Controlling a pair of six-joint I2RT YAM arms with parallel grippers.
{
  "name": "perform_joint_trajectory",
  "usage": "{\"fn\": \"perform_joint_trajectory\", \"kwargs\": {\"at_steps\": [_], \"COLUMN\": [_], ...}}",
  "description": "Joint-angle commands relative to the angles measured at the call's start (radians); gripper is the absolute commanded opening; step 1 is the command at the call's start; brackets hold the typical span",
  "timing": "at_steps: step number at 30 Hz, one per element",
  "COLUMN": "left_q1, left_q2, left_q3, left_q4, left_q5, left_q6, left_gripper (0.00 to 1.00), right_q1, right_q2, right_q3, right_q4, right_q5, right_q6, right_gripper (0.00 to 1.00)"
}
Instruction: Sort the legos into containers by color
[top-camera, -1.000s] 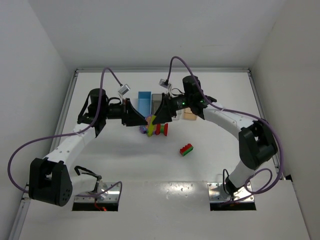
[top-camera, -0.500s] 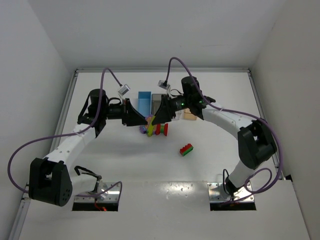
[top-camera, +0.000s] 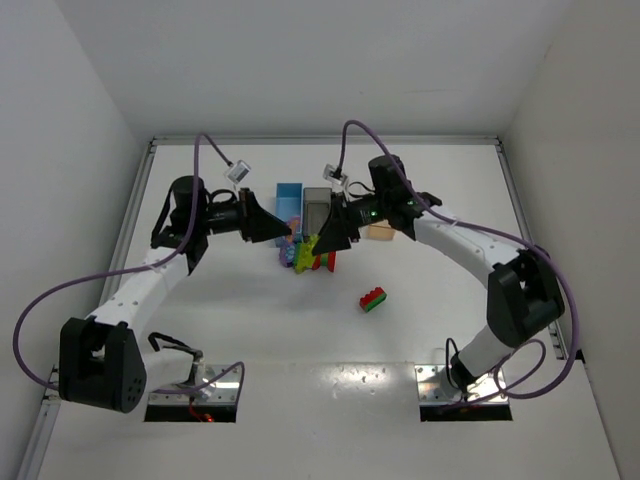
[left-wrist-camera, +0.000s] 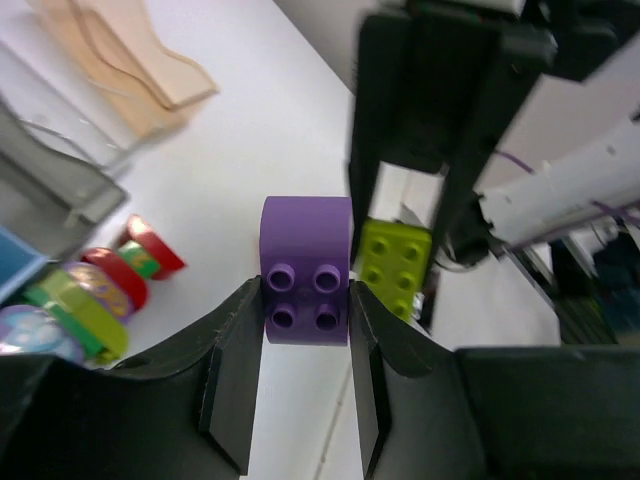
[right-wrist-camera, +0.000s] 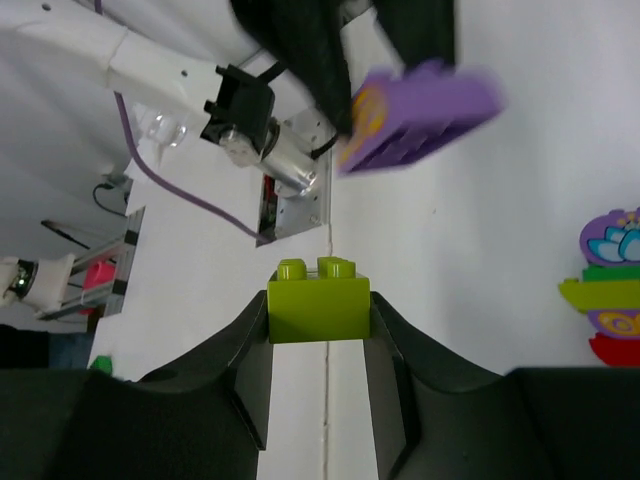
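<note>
**Holding Two Bricks Up Over the Pile**

A purple brick (left-wrist-camera: 306, 270) is being squeezed tight between the left fingers (left-wrist-camera: 232, 365). Its four studs are being shown to the left wrist camera. A lime-yellow brick (right-wrist-camera: 318, 300) is being squeezed tight between the right fingers (right-wrist-camera: 250, 370). Its studs are being pointed up in the right wrist view. The two bricks are being held near each other in the air, not joined, over the white worktop (top-camera: 250, 320).

A stack of bricks (top-camera: 312, 260) is being kept on the worktop, just under the two sets of fingers. Purple, green, lime and red layers are being shown in it by the right wrist camera. A red and green brick (top-camera: 373, 298) is being kept on the worktop too, well apart from the stack, nearer the arm bases and to the right.

Four bins are being kept in a row behind the stack. From left to right these are the blue bin (top-camera: 289, 200), the dark grey bin (top-camera: 316, 200), the clear bin (left-wrist-camera: 50, 115) and the pale orange bin (top-camera: 378, 232). From above, the clear bin is being mostly hidden by the right arm (top-camera: 450, 235). What is inside the bins cannot be told.
</note>
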Motion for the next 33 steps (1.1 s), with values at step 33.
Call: {"fn": "perform_joint_trajectory", "kwargs": {"at_steps": [33], "left_q1": [-0.359], "left_q2": [0.514], "left_q3": [0.667], "left_q4": [-0.311], "left_q5": [-0.887], "left_q6": [0.193], "left_gripper": [0.00], "right_q1": [-0.136], "right_q2": [-0.006], "right_q3": [0.060], "right_q4": [-0.160], "right_q5": [1.192], "right_q6": [-0.192], "right_gripper": [0.03]}}
